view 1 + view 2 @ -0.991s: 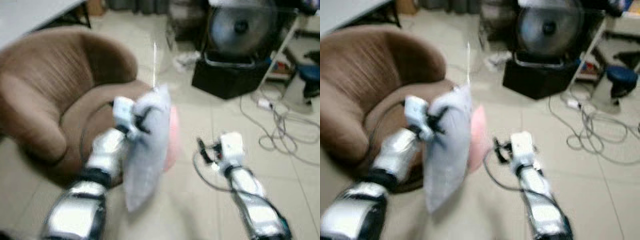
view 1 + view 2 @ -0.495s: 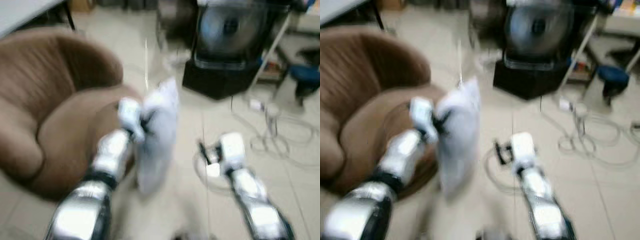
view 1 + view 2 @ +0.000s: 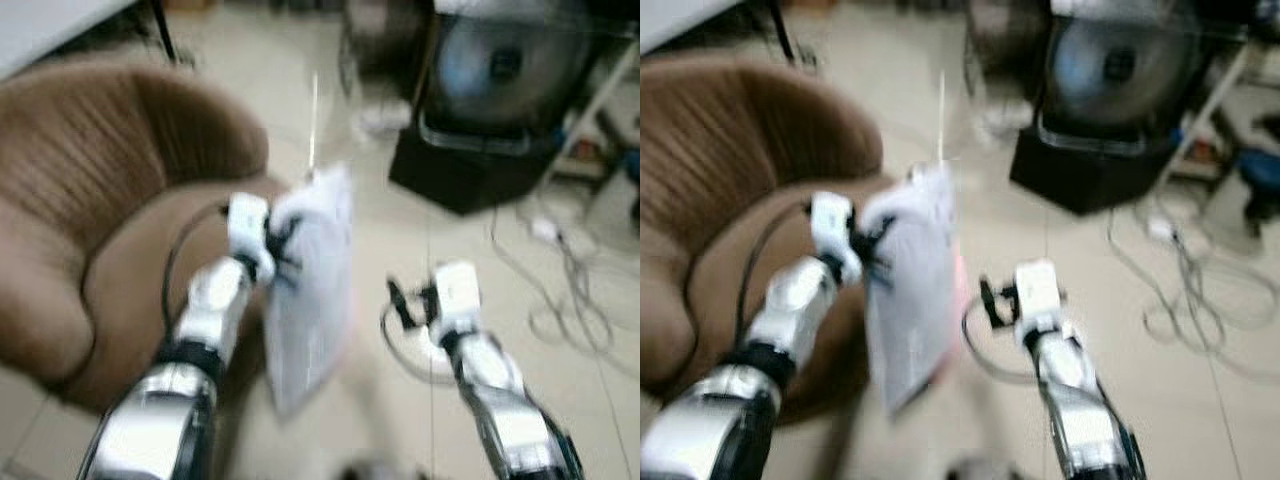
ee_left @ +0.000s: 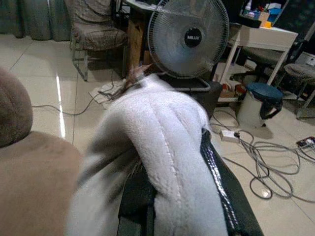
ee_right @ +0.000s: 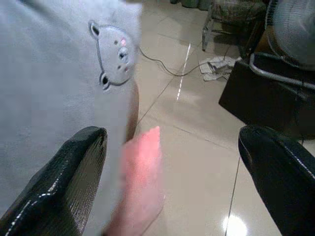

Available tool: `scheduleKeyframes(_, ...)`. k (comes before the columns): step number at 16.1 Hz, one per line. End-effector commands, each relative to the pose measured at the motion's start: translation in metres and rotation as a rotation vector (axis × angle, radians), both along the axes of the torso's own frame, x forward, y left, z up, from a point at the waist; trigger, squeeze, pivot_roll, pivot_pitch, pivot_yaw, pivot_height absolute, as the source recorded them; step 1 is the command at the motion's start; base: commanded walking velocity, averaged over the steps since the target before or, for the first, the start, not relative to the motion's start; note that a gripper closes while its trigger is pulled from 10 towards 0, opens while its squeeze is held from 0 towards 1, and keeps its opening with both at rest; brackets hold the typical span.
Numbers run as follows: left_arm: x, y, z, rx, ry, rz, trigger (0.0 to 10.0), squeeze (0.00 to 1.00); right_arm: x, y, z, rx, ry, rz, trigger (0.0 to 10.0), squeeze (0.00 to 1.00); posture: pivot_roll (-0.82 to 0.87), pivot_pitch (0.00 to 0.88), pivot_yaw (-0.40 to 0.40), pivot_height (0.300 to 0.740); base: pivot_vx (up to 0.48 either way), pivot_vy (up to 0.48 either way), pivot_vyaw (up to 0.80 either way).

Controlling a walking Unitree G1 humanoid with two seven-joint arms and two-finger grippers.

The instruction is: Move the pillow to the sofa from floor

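One brown sofa (image 3: 110, 220) sat to the left of the left claw (image 3: 275, 240), its seat cushion directly below and beside that claw, backrest further left. The left claw was clamped on the upper edge of the one pillow (image 3: 310, 275), a pale grey-white fleece one; in the left wrist view the black fingers (image 4: 221, 191) pinched the fabric. The pillow hung off the floor, long axis near vertical, dangling down from the claw on its right side, just past the sofa's front edge rather than over the seat. Judged next move: swing the pillow leftward over the cushion, so the sofa lay left of the load and the left arm was the nearer, the carrying one. A pink patch showed behind the pillow's lower edge, too blurred to identify. The right claw (image 3: 405, 305) hovered just right of the pillow, fingers spread wide, holding nothing; its wrist view showed the pillow's bear patch (image 5: 110, 54) close by. Further right: one fan (image 4: 188, 37) on a black base, loose cables (image 3: 560, 300) on the tiled floor (image 3: 400, 220).
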State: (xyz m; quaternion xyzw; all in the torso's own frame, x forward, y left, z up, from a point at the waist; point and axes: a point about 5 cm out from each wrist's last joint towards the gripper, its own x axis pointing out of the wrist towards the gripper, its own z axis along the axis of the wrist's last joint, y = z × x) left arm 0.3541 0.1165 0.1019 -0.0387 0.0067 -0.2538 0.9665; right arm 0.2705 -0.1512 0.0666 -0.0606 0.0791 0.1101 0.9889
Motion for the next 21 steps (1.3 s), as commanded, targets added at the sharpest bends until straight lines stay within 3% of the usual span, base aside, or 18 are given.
scheduleKeyframes(1, 0.0040, -0.0001, 0.0128, -0.002, -0.068, 0.003, 0.0, 0.00, 0.0006, -0.0035, -0.0020, -0.005, 0.017, -0.005, 10.0, 0.00, -0.16, 0.070, -0.049, 0.740, 0.000, 0.000, 0.76)
scheduleKeyframes(21, -0.0014, -0.0085, 0.0107, -0.023, -0.074, -0.038, 0.0, 0.00, -0.0021, -0.0043, -0.0072, -0.016, 0.042, -0.004, 10.0, 0.00, -0.16, 0.098, -0.051, 0.740, 0.000, 0.000, 0.74)
